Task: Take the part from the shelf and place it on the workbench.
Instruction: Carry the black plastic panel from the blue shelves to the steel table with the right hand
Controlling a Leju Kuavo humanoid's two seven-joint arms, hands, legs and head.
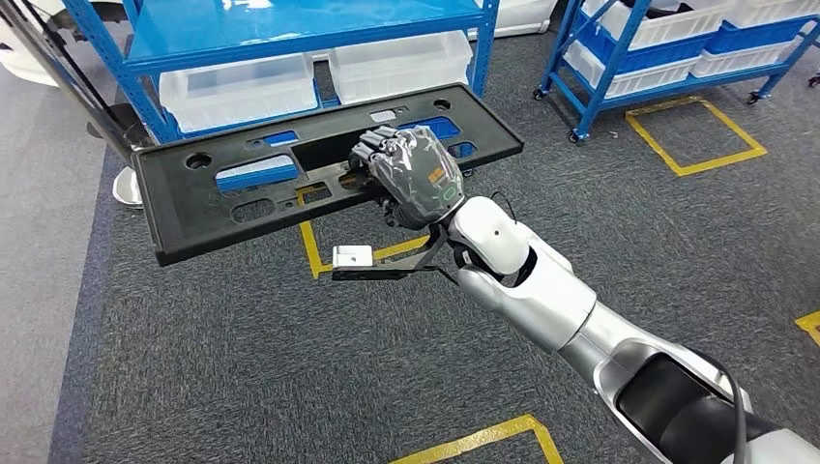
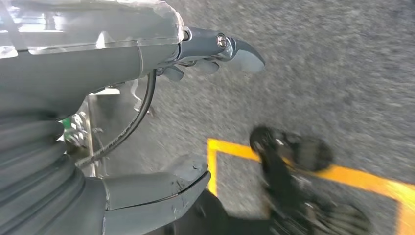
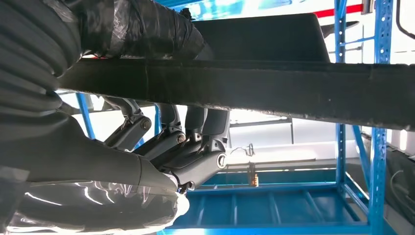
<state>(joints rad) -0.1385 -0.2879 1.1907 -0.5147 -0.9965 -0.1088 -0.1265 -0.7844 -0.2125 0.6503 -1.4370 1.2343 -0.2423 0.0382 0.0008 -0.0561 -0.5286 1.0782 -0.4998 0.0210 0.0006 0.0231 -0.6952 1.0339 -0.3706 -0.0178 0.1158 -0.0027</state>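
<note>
Carry step, by my read: you have the part (image 1: 319,184) off the shelf (image 1: 290,39) and up in the air, with no workbench visible from the head camera, so your next move is probably a turn or a walk to find it before any set-down.

Largest first. Blue shelf sits beyond the part, with clear plastic bins (image 1: 237,92) on its lower level. A second blue rack (image 1: 677,48) on wheels stands off to the robot's right. Grey carpet with yellow floor tape (image 1: 691,135) is underneath everything.

Part is a long, flat black plastic panel with raised edges, several cutouts and round holes (you can see blue shelf and yellow tape through the openings). It hangs roughly level over the carpet, just in front of the shelf and clear of it.

Right hand (image 1: 411,174) grasps the panel at its near long edge, a bit right of centre. From the right wrist camera, fingers (image 3: 195,147) wrap one face and the thumb side presses the other, so the edge is clamped between them.

Left hand (image 2: 147,117) hangs over the carpet, released, fingers apart, holding nothing.

Watch the overhang: one-handed grip on a long panel, so I'd expect the far end to swing when you turn. Keep it slow, and keep it clear of the shelf posts.
</note>
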